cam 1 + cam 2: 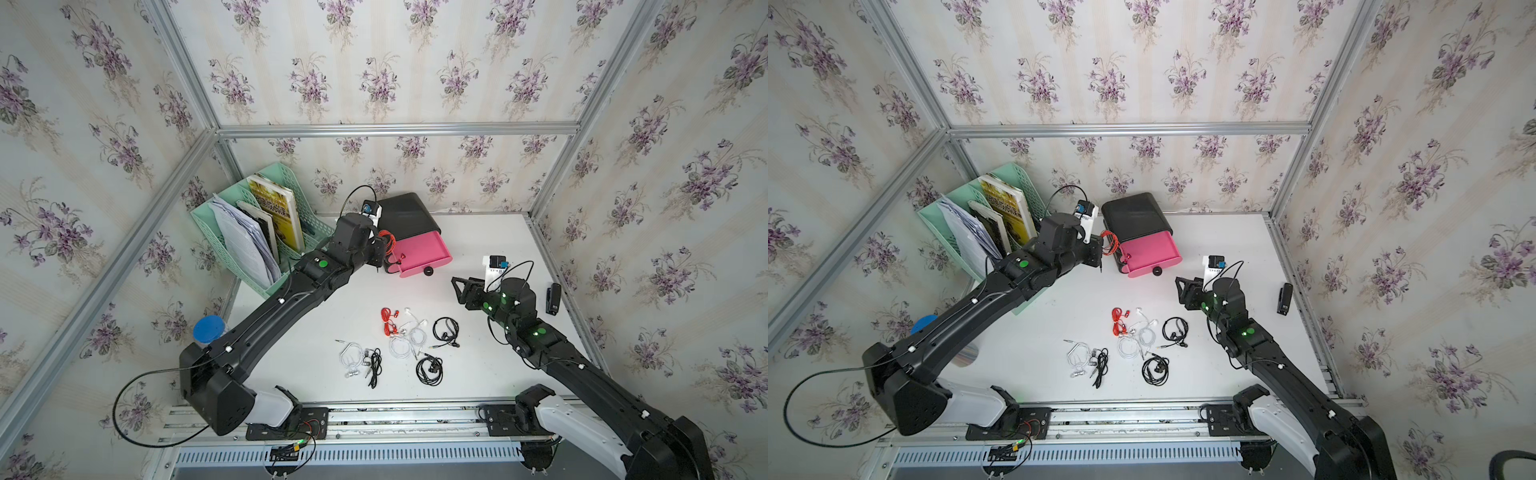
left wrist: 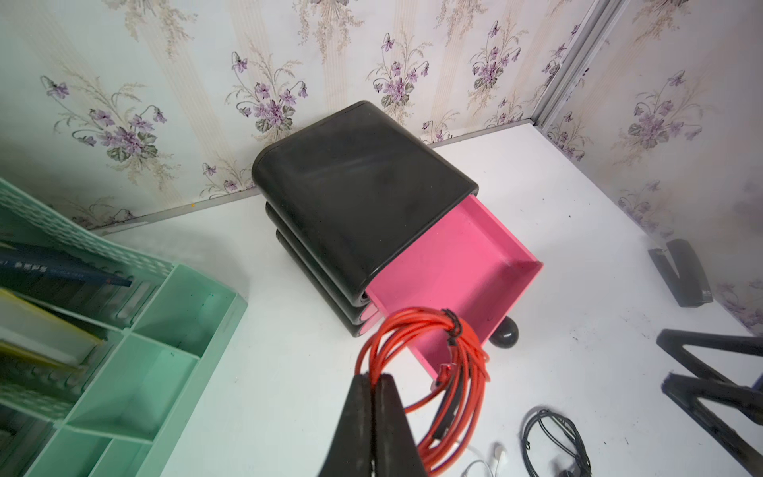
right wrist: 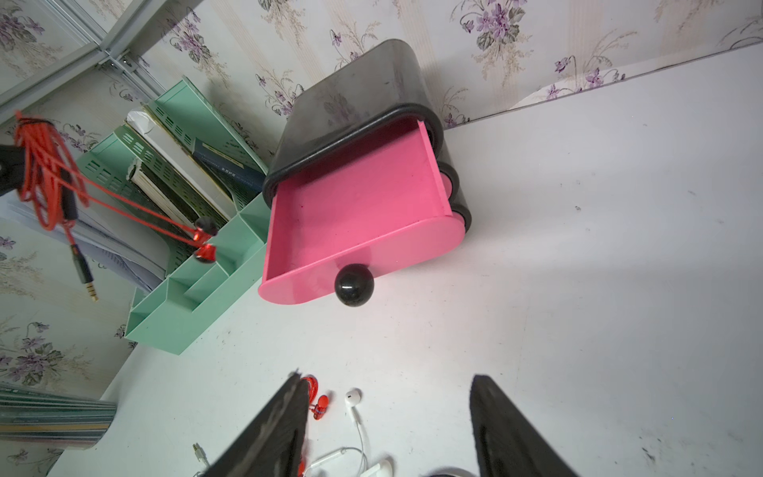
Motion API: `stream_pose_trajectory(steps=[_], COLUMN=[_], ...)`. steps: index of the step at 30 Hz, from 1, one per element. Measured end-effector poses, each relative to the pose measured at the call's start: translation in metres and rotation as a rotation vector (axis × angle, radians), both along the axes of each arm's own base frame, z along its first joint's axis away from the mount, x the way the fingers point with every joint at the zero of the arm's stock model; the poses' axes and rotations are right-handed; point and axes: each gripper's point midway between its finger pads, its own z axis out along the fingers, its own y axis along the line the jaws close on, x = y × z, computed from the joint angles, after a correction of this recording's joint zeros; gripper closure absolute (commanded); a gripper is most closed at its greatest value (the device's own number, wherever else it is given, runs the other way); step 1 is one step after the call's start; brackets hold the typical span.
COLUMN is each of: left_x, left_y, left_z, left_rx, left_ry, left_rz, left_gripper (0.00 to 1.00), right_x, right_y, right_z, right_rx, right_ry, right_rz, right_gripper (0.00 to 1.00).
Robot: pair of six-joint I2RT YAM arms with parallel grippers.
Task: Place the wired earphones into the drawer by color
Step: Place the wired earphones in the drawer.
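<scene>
Entry: red earphones (image 2: 475,367), one coiled bundle cinched with a black tie, carried in the air just beside the left wall of the open pink drawer (image 2: 454,264), not over its floor. Handling, as judged: very light, limp and slightly springy in the coil. The thin cable will snag easily, and the earbuds (image 3: 206,252) and jack plug (image 3: 84,272) hang loose below the coil, so they may catch on the drawer's rim. Best hold: across several strands of the coil near the tie, never by a bud or the plug. Left claw (image 2: 373,382): pressed together on a few strands at the coil's edge, with the rest of the bundle dangling free. Right claw (image 3: 386,380): jaws well apart, holding and touching nothing, poised above the worktop (image 1: 340,307) between the drawer and the remaining stock. Drawer: empty, the top tier of a black cabinet (image 2: 359,186) standing at the middle of the worktop's far edge, its lower tiers closed. Remaining stock, lying loose toward the middle of the near edge: a second red set (image 1: 388,322), white sets (image 1: 409,338) and black sets (image 1: 375,363), some of them touching. Sundries: green file rack (image 2: 157,371) at the far left corner, stapler (image 1: 552,297) by the right edge.
</scene>
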Motion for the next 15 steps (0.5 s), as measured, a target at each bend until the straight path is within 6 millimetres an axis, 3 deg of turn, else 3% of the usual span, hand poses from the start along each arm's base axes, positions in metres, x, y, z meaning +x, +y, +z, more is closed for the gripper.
stream_pose_trajectory(steps=[15], left_x=[0.043], left_y=[-0.054], left_z=[-0.036], left_rx=[0.020], left_ry=[0.066], left_rz=[-0.070], left_gripper=[1.00], right_x=[-0.005], right_y=[-0.011], right_z=[0.006], right_rx=[-0.014], right_ry=[-0.047], right_rz=[-0.039], right_gripper=[0.33])
